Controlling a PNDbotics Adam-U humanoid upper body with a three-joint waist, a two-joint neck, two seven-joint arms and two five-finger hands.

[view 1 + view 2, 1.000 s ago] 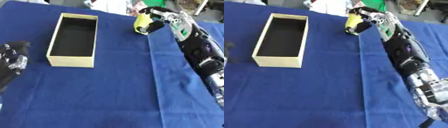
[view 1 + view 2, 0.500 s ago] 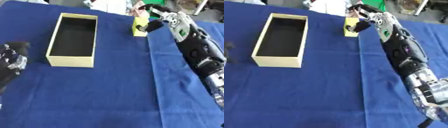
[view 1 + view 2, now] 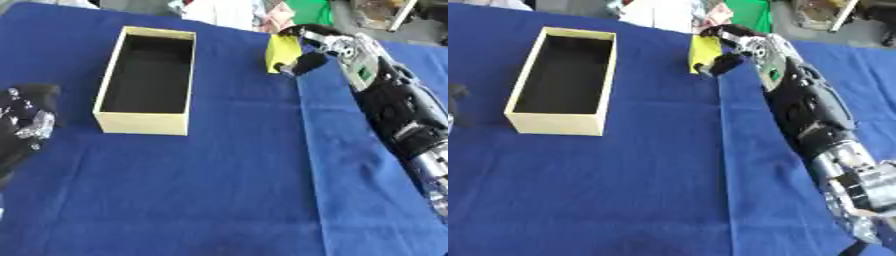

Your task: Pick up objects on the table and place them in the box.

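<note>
The right hand (image 3: 317,47) pinches a blocky yellow object (image 3: 282,47) between curled fingers and thumb, the open box (image 3: 144,123) well off to its left. The object looks light and stiff, best held by its sides. The left hand (image 3: 24,122) idles with fingers curled at the view's left edge.

Both my eyes look steeply down on the desk (image 3: 219,200) from close above, sharing the box (image 3: 146,80) left of my right hand (image 3: 308,47).
</note>
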